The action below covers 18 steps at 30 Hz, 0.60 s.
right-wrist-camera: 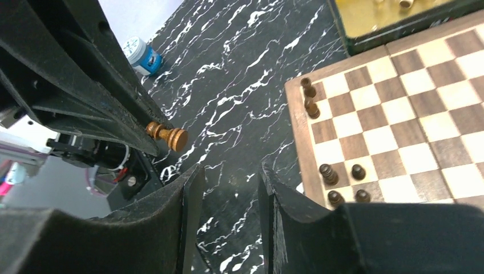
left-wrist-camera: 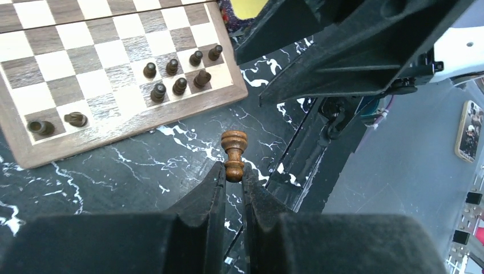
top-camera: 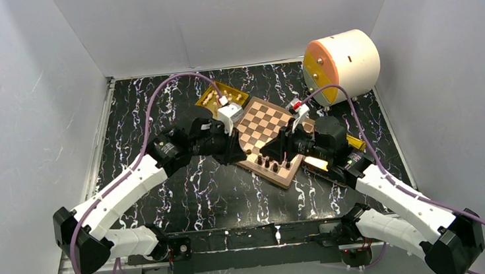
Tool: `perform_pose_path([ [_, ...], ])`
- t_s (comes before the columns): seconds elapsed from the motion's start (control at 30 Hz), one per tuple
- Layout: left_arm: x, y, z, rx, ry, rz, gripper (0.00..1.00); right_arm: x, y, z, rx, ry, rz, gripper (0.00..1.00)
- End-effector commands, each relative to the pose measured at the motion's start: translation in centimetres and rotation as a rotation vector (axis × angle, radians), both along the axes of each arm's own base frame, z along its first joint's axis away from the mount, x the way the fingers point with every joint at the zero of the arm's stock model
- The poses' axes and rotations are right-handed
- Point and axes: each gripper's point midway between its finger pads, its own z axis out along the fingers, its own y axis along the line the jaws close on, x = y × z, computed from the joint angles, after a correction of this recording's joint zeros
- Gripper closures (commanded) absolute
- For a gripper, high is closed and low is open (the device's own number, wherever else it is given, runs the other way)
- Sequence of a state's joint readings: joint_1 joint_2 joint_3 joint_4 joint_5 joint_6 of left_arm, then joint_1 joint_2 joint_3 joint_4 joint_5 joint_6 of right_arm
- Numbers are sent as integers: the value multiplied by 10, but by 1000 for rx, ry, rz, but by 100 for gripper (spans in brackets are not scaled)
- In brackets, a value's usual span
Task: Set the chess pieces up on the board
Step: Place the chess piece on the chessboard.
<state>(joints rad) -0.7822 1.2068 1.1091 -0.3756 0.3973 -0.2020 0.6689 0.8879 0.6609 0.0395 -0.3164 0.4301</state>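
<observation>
Nearest me, the left arm and the right arm rise from the near edge of the black, white-veined worktop and lean in until their wrists almost meet at its middle. A cream drum with an orange face sits at the far right corner.

Next in size is the board, set cornerwise at the centre of the worktop. It has pale tan and dark brown checks inside a reddish-brown border. A shiny gold tray lies just beyond its far left side.

The left gripper hangs over bare worktop just off the board's near edge, clenched on one end of a dark brown piece. This piece is turned wood with a narrow waist and a broad rounded end pointing away from the fingers. The right gripper faces it from close by with its jaws parted and nothing between them.

Smallest are the dark pieces already on the board: seven clustered in two rows by its near corner, each smaller than its square, and a further pair further along the same edge.
</observation>
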Motion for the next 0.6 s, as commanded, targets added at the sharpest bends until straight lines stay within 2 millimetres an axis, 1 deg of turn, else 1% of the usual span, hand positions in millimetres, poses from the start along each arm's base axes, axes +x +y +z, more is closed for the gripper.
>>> perform_pose_path([
  [0.0,9,15,7,119,23,45,100,13,-4,38,-14,-169,-22,52],
  [0.07,19,19,5,181,31,68,100,14,-10,33,-34,-132,-56,52],
  [0.2,42,21,-2,299,60,83,100,9,-25,23,-67,-53,-124,45],
  [0.23,47,20,-4,323,70,84,100,7,-29,23,-70,-46,-140,43],
  [0.33,63,17,-14,383,104,77,100,4,-42,24,-79,-40,-194,31],
  [0.43,79,16,-26,440,141,72,100,0,-53,28,-70,-46,-235,26],
  [0.5,91,19,-35,485,158,82,100,-4,-57,31,-55,-50,-245,13],
  [0.53,98,19,-40,506,164,85,100,-5,-59,32,-48,-52,-249,4],
  [0.57,102,20,-44,526,172,91,100,-7,-60,34,-40,-53,-253,2],
])
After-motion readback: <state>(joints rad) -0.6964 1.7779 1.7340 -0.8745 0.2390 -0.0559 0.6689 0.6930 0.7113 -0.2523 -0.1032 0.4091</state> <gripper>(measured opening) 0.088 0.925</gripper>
